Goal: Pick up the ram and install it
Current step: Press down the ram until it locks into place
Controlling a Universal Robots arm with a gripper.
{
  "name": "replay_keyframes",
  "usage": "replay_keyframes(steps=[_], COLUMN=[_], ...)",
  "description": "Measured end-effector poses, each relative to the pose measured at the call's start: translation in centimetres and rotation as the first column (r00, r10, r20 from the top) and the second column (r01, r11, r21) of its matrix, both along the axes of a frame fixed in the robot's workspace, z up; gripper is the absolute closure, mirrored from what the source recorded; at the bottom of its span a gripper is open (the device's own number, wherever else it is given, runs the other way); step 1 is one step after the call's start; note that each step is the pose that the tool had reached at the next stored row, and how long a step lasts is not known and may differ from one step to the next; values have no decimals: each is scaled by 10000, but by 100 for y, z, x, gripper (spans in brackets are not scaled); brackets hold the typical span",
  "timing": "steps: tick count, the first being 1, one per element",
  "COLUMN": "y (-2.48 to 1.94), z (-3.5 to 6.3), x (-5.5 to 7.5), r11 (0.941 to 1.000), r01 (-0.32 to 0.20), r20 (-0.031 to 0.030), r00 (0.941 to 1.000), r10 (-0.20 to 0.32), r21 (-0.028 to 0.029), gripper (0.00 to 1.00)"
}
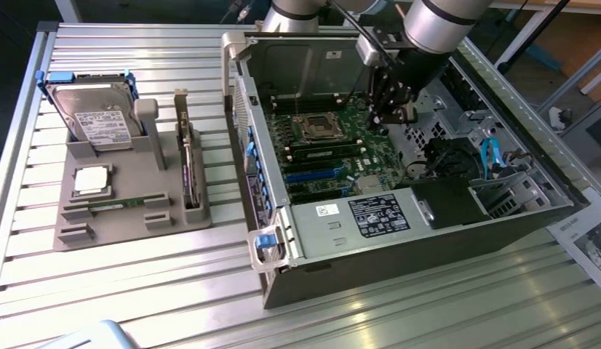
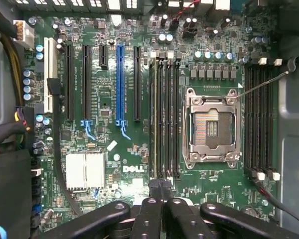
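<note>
Ribbed metal table (image 1: pixel 135 291) carries everything in the exterior view. A grey holder (image 1: pixel 126 171) sits toward that view's left and an open computer case (image 1: pixel 378 240) toward its right. The ram (image 1: pixel 116 204) lies flat in a groove near the holder's front edge, below the square silver chip (image 1: pixel 92 180), with the hard drive (image 1: pixel 92 116) further back. An upright dark card (image 1: pixel 189 174) stands along the holder's side nearest the case. The claw (image 1: pixel 393 115) hangs inside the case over the green board, well apart from the ram.

Seen from the wrist, the claw (image 2: pixel 160 185) has its fingers (image 2: pixel 150 209) pressed together with nothing visible between them. It is poised over the board (image 2: pixel 104 99) at one end of the row of long memory slots (image 2: pixel 164 119), beside the empty chip socket (image 2: pixel 212 124). One slot shows a paler edge along its length, and I cannot tell whether a stick sits in it.

As I judge it, the pick-up is not yet done. To do it well, the fingers must part before they reach the holder and line up across the stick's thin width. They should take it near its middle, clear of the upright card, and lift it straight out of the groove so it stays level.
</note>
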State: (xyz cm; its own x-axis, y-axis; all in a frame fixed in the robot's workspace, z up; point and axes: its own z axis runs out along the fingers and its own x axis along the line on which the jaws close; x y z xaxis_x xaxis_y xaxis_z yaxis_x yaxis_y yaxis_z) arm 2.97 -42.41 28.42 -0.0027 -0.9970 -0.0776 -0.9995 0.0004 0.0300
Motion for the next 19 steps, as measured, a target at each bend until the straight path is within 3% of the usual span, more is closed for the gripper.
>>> replay_keyframes(steps=[10,19], y=[0,0], z=[-301,-403], x=[6,7], r11=[10000,10000], r01=[-2,-5], r20=[0,0], r00=[10000,10000], r10=[2,5], r21=[-1,-1], gripper=[90,90])
